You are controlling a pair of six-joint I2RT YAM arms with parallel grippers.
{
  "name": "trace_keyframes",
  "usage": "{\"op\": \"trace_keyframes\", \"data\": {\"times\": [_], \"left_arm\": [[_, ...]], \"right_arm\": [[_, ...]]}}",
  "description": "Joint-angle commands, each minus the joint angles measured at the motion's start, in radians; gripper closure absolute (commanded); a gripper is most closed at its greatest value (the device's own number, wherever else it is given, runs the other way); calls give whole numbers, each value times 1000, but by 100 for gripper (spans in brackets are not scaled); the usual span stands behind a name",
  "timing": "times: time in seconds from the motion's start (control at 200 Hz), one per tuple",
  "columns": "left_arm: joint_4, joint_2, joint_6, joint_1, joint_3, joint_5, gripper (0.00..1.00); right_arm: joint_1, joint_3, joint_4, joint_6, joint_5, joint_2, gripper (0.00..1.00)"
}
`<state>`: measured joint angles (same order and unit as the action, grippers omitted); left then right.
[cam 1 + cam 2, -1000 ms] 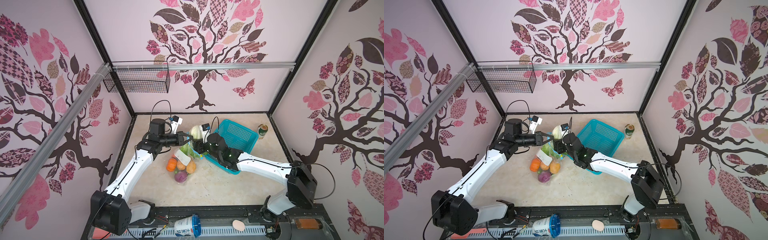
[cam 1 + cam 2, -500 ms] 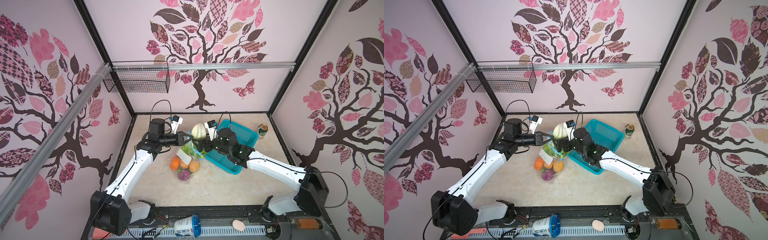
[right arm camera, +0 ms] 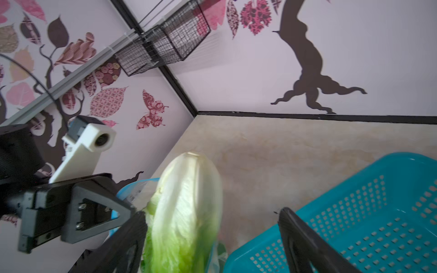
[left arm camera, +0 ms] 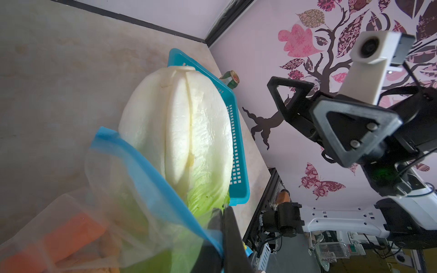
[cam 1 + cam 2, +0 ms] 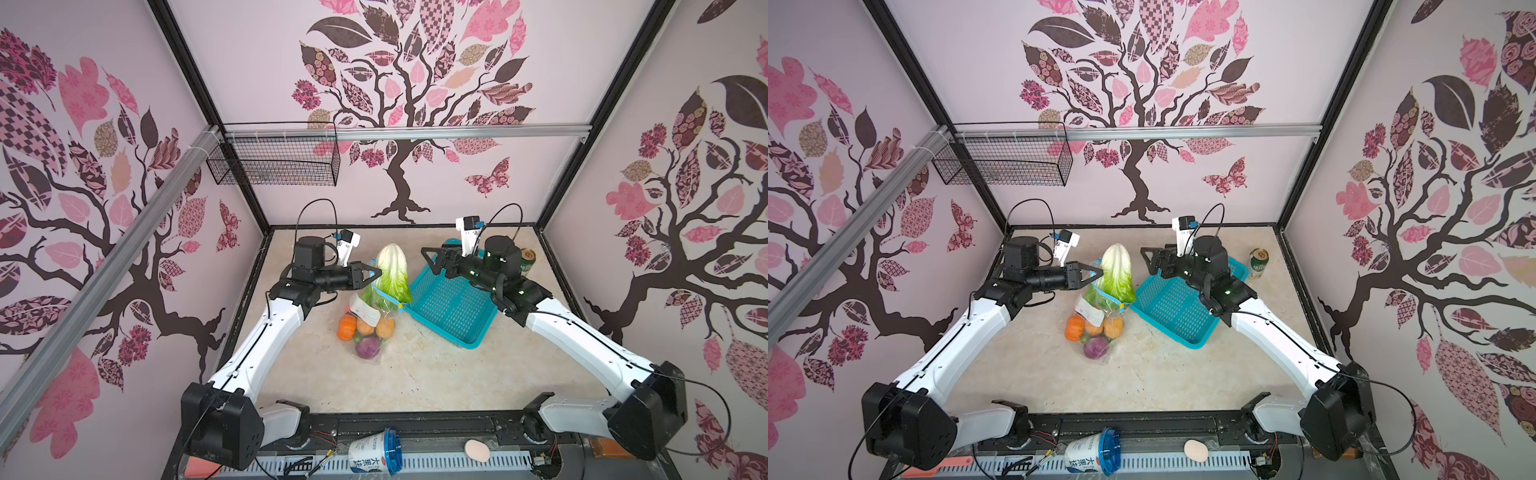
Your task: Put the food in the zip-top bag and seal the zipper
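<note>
The zip-top bag [image 5: 368,328] lies mid-table, and through its clear plastic I see an orange pumpkin [image 5: 346,327], a purple onion [image 5: 368,347] and tan potatoes [image 5: 385,328]. A green-white cabbage [image 5: 390,266] [image 5: 1116,266] stands leaf end down in the bag's mouth, its white end sticking out. My left gripper [image 5: 376,274] [image 4: 223,236] is shut on the blue zipper [image 4: 151,170] at the mouth's left side. The yellow slider [image 5: 400,306] sits at the right end. My right gripper [image 5: 429,261] [image 3: 212,227] hangs open to the cabbage's right, holding nothing.
A teal mesh basket [image 5: 451,307] [image 5: 1173,307] sits right of the bag, under my right arm. A green can [image 5: 528,259] stands behind it. A black wire basket [image 5: 274,160] hangs on the back wall. A cup [image 5: 374,455] and a pale egg [image 5: 477,450] lie on the front rail.
My right gripper has let go of the cabbage and drawn back to the right, over the basket. The cabbage stays in the bag's mouth. The left gripper has kept its hold.
</note>
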<state>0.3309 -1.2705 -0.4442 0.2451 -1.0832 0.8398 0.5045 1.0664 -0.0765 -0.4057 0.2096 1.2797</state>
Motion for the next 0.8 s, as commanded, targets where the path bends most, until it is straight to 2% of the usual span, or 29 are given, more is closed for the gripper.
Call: {"op": "trace_keyframes", "data": {"times": [0.0, 0.205, 0.435, 0.605, 0.795], "left_arm": [[-32, 14, 15, -3, 2, 17, 100], [-37, 8, 16, -4, 5, 37, 100], [-48, 3, 11, -4, 5, 44, 100], [-57, -10, -6, 2, -17, 56, 100], [-45, -40, -10, 34, -60, 48, 100]], "right_arm": [[-15, 2, 72, -5, 32, 51, 10], [-18, 73, 76, 10, 88, 244, 14], [-7, 132, 30, -31, 256, 373, 25], [45, 143, 19, -3, 331, 380, 27], [53, 61, -45, -27, 354, 282, 27]]}}
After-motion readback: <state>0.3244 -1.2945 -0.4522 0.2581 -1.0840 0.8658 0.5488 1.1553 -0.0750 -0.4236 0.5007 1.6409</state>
